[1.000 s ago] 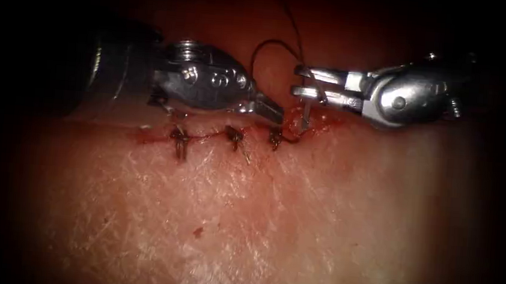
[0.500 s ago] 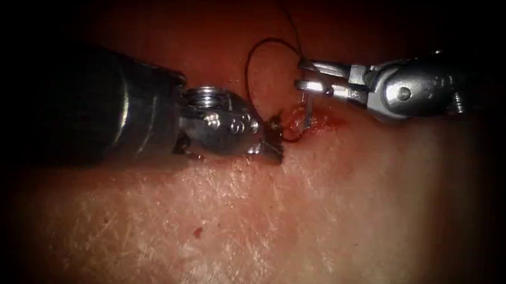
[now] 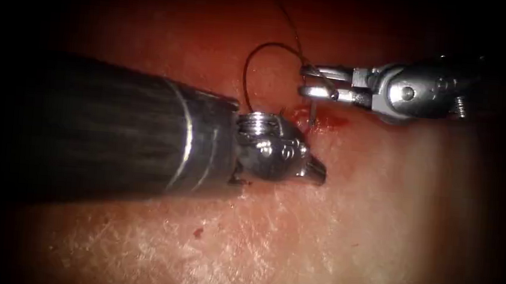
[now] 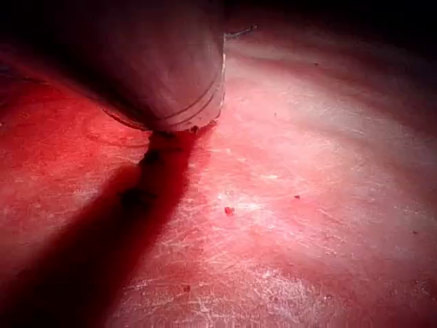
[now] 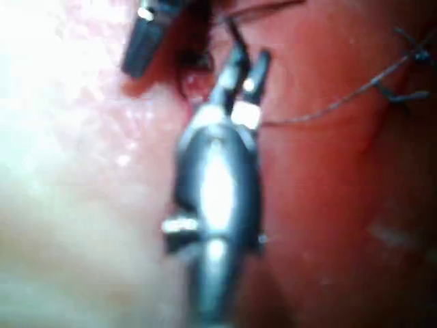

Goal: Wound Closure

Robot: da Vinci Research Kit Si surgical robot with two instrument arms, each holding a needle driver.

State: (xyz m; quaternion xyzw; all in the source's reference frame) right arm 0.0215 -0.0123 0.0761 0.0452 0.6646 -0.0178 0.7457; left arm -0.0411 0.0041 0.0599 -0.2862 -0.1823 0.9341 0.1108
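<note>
My right tool (image 3: 315, 82) comes in from the right and has its jaws open around the curved needle (image 3: 314, 109) near its upper end. The needle hangs down from the jaws, its lower end at the cut's (image 3: 322, 121) red right end; how deep it sits in the tissue (image 3: 343, 227) is unclear. Dark thread (image 3: 253, 61) arcs up and left from those jaws. My left tool (image 3: 318, 173) lies in front of the cut, shut, with nothing seen in it. The right wrist view shows the right tool (image 5: 244, 68), thread (image 5: 328, 109) and the left tool's tip (image 5: 143, 37).
The left arm's thick dark shaft (image 3: 115, 131) crosses the left half of the endoscope view and covers the stitched part of the cut. Red fluid (image 3: 333, 122) wets the cut's right end. A small red spot (image 3: 197, 232) marks the pale tissue in front.
The left tool has swung down and to the right, towards the viewer, hiding the three stitches. The right tool has stayed at about the same height with the needle.
</note>
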